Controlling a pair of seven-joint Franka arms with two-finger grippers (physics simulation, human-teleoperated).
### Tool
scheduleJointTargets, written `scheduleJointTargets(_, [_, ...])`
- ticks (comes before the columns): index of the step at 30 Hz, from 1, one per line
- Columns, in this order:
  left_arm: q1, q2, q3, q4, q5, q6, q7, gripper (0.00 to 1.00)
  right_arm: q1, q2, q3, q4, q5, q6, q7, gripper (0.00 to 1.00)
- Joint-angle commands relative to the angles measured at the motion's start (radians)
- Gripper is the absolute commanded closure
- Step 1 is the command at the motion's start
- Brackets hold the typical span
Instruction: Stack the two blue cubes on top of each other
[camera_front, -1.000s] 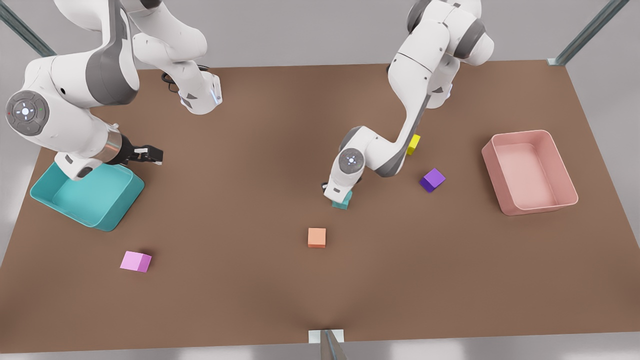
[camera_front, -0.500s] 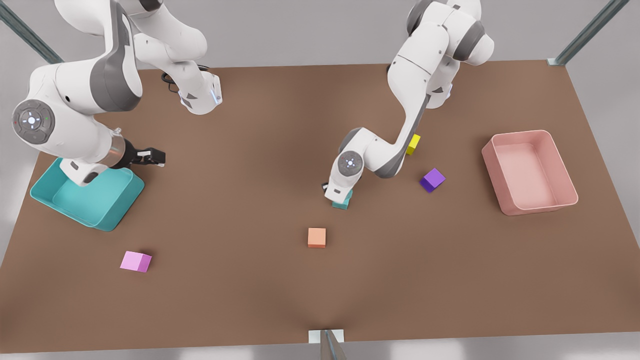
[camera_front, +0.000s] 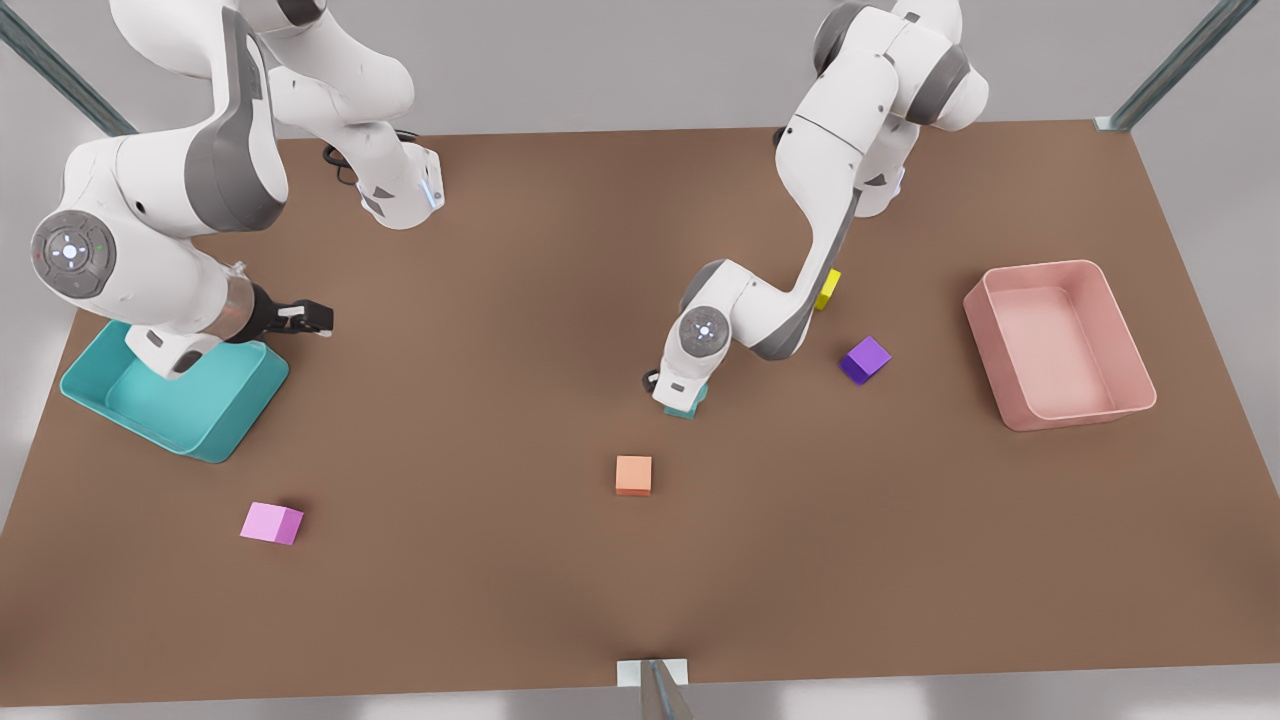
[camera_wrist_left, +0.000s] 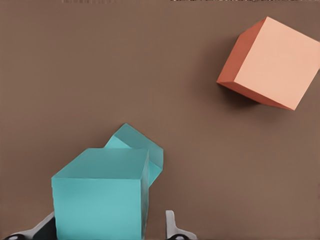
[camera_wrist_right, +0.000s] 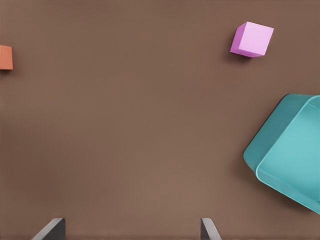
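The left gripper (camera_front: 682, 398) has sunk slightly lower over the middle of the brown table (camera_front: 500, 560) than half a second ago. Its jaws are open around one small teal plain cube (camera_wrist_left: 100, 192), just above the second teal cube (camera_wrist_left: 145, 150), which lies on the table skewed to it; whether they touch is unclear. The orange cube (camera_front: 633, 474) sits nearby. The right gripper (camera_front: 312, 318) has edged a little toward the front view's right beside the large teal open bin (camera_front: 245, 405), jaws spread wide and holding nothing. The pink cube (camera_wrist_right: 251, 39) lies apart.
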Motion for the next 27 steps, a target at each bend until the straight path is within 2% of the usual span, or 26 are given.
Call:
scheduleJointTargets(1, [0.003,-0.004,0.0,0.001,0.0,0.0,-0.008,0.0,0.001,0.0,0.0,0.0,0.0,0.002,-0.015,0.0])
scheduleJointTargets(8, [0.006,-0.013,-0.002,0.0,-0.002,-0.01,-0.01,0.0,0.001,0.002,0.0,0.0,0.002,0.002,-0.015,0.0])
scheduleJointTargets(16, [0.006,-0.057,-0.014,0.0,-0.002,-0.113,-0.037,0.0,0.001,0.002,0.0,0.0,0.004,0.002,-0.015,0.0])
scheduleJointTargets(17, [0.006,-0.099,-0.014,0.0,-0.002,-0.174,-0.036,0.0,0.001,0.002,0.0,0.0,0.004,0.002,-0.015,0.0])
scheduleJointTargets(18, [0.055,-0.162,-0.011,0.075,0.004,-0.43,0.045,0.0,0.001,0.0,0.0,0.0,0.004,0.002,-0.015,0.0])
scheduleJointTargets(19, [0.136,-0.165,-0.009,0.21,0.017,-0.688,0.257,0.0,0.001,0.0,0.0,0.0,0.004,0.002,-0.015,0.0])
scheduleJointTargets(20, [0.21,-0.177,-0.011,0.3,0.119,-0.841,0.464,0.0,0.001,0.0,0.0,0.0,0.004,0.002,-0.015,0.0])
scheduleJointTargets(22, [0.325,-0.231,-0.009,0.323,0.173,-0.915,0.696,0.0,0.001,0.002,0.0,0.0,0.004,0.002,-0.013,0.0])
scheduleJointTargets(23, [0.345,-0.24,-0.009,0.405,0.216,-1.009,0.837,0.0,0.001,0.0,0.0,0.0,0.004,0.002,-0.013,0.0])
scheduleJointTargets(25, [0.558,-0.336,-0.16,0.337,0.279,-0.928,0.975,0.0,0.001,0.0,0.0,0.0,0.004,0.002,-0.013,0.0])
scheduleJointTargets(27, [0.561,-0.392,-0.155,0.296,0.282,-0.902,0.96,0.0,0.001,0.0,0.0,0.0,0.002,0.002,-0.013,0.0])
